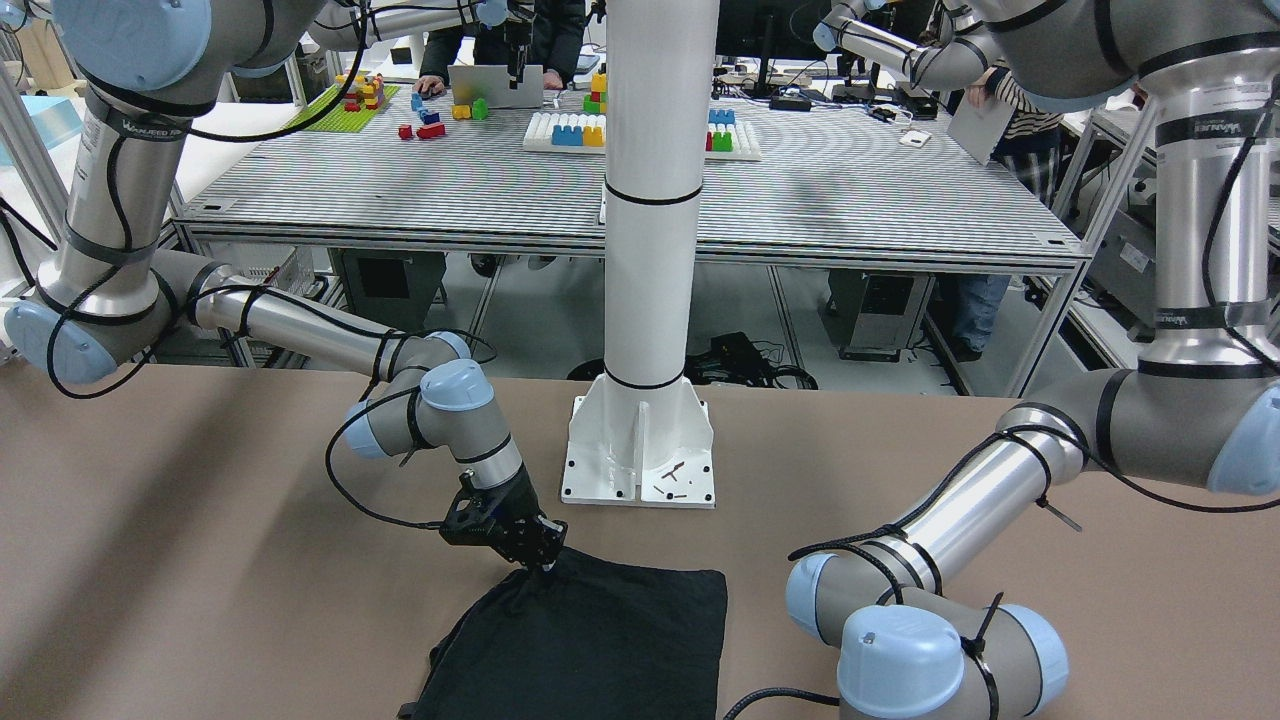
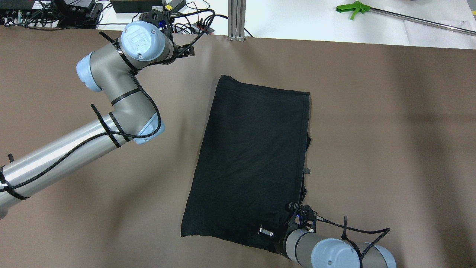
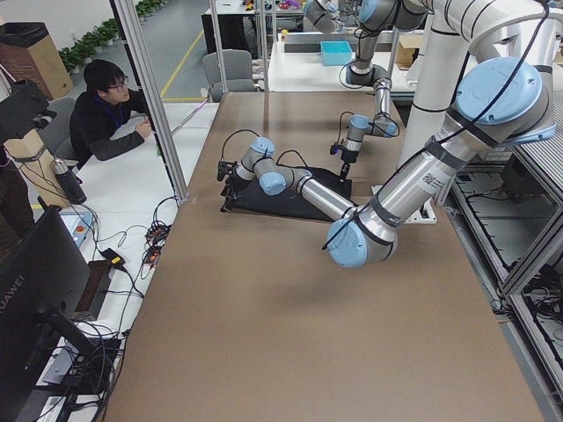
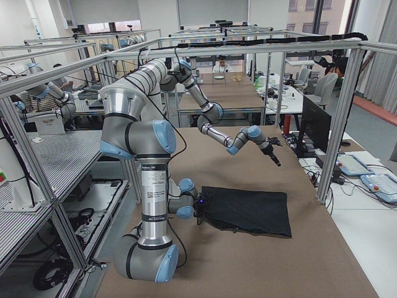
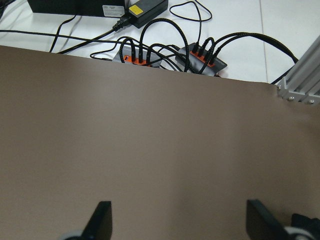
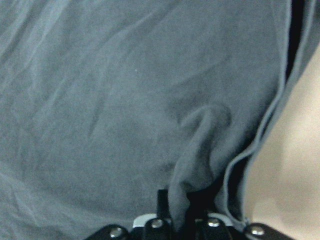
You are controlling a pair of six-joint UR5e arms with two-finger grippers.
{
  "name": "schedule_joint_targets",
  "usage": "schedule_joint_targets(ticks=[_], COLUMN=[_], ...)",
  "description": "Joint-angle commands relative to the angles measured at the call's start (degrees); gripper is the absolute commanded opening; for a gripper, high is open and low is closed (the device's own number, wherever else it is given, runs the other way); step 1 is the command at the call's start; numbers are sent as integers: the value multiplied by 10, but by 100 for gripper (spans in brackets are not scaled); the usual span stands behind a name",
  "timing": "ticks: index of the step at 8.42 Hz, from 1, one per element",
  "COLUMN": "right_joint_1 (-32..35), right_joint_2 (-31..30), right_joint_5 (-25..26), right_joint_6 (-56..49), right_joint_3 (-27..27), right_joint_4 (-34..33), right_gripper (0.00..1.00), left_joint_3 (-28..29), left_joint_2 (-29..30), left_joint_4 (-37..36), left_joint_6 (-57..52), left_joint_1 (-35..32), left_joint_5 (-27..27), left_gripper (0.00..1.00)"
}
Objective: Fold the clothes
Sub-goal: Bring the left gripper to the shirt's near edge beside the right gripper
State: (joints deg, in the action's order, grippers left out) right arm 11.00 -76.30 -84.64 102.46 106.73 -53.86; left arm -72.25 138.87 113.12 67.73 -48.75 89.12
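Brown tabletop [image 2: 372,149]. Black garment [image 2: 253,156] lies at its centre, doubled into a rectangle. Right tool [image 1: 545,566] clamps a bunch of cloth at the 5 o'clock corner. Left tool [image 5: 177,225] spread wide, holding nothing, off at 11 o'clock. Likely starting another fold: next, lift the corner and carry it toward 12.

Black garment [image 2: 253,156] folded flat, near corner pinched up.

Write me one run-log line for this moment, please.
task: fold clothes | right pincer: shut on corner of plain charcoal-black soft fabric garment | left pincer: open, over brown table, away from garment
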Motion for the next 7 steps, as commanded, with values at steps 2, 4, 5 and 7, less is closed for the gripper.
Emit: schedule_joint_targets(ticks=[2,4,5,7], right_joint_1=[2,5,6,6], right_joint_2=[-3,-3,-3,-3], right_joint_5=[-3,-1,-1,4], right_joint_6=[0,0,0,-1], right_joint_3=[44,52,53,53], right_joint_4=[1,2,2,2], right_gripper=[0,0,0,0], left_joint_3=[-45,-151,-224,-350], left_joint_2=[-6,-45,-87,-198], left_joint_4=[0,1,1,61], left_joint_6=[29,160,200,273], left_joint_1=[1,22,51,129], left_joint_5=[17,116,126,118], left_gripper=[94,94,95,95])
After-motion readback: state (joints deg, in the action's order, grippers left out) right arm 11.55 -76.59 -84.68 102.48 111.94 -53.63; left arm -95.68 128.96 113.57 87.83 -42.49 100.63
